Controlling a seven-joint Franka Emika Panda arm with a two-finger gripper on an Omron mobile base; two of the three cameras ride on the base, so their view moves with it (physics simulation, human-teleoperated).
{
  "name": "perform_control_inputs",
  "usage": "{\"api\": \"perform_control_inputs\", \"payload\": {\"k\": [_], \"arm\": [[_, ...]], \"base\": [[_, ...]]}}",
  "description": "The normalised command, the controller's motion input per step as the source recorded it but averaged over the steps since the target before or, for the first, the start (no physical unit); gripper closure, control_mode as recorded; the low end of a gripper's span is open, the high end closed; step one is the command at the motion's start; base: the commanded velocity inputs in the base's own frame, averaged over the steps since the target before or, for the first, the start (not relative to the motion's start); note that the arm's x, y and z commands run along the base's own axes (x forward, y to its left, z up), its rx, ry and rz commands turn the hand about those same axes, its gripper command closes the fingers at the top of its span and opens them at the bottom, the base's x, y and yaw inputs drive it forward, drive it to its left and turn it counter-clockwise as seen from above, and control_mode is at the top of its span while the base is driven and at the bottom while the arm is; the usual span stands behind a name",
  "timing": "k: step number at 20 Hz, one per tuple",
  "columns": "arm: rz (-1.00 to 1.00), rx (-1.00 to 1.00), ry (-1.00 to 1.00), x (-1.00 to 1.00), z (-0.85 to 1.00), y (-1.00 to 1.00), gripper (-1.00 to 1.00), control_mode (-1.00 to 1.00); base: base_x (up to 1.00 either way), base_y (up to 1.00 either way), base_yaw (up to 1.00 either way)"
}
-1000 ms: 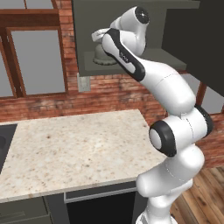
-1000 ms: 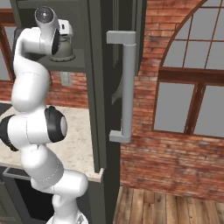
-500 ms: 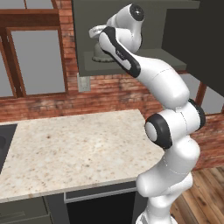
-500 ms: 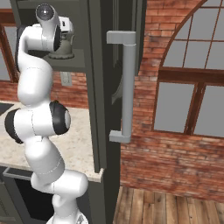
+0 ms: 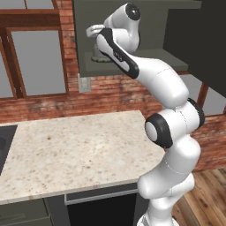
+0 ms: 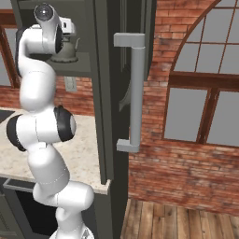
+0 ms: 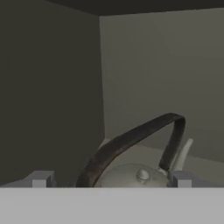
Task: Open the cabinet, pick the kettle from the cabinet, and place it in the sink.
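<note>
End effector: my end effector (image 7: 109,180) is spread fully wide, one fingertip (image 7: 40,179) on each side of the kettle's dome, gripping nothing.
Kettle: the kettle (image 7: 131,173) sits just ahead of me on the shelf inside the cabinet (image 5: 145,66), its dark arched handle rising between my fingers.
Cabinet door: the door (image 6: 126,84) stands swung open.
Risk: closing off-centre could nudge the kettle back or tip it; catching only the thin handle could let it swing and slip.
Sink: its dark edge (image 5: 4,145) lies far left on the desk (image 5: 75,150).

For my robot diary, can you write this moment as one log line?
cabinet: open | kettle: on shelf, unheld | gripper: open, straddling kettle | sink: pending
</note>
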Motion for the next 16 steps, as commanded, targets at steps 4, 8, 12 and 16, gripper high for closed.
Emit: {"api": "perform_control_inputs", "payload": {"k": [4, 8, 12, 16], "arm": [[-0.03, 0.07, 0.0, 0.0, -0.19, 0.02, 1.0, -1.0], [-0.03, 0.1, 0.0, 0.0, -0.19, 0.0, 1.0, -1.0], [-0.01, 0.14, 0.0, -0.01, -0.19, -0.01, 1.0, -1.0], [0.0, 0.13, -0.05, -0.06, -0.15, 0.0, 1.0, -1.0]], "base": [[0.0, 0.0, 0.0], [0.0, 0.0, 0.0], [0.0, 0.0, 0.0], [0.0, 0.0, 0.0]]}}
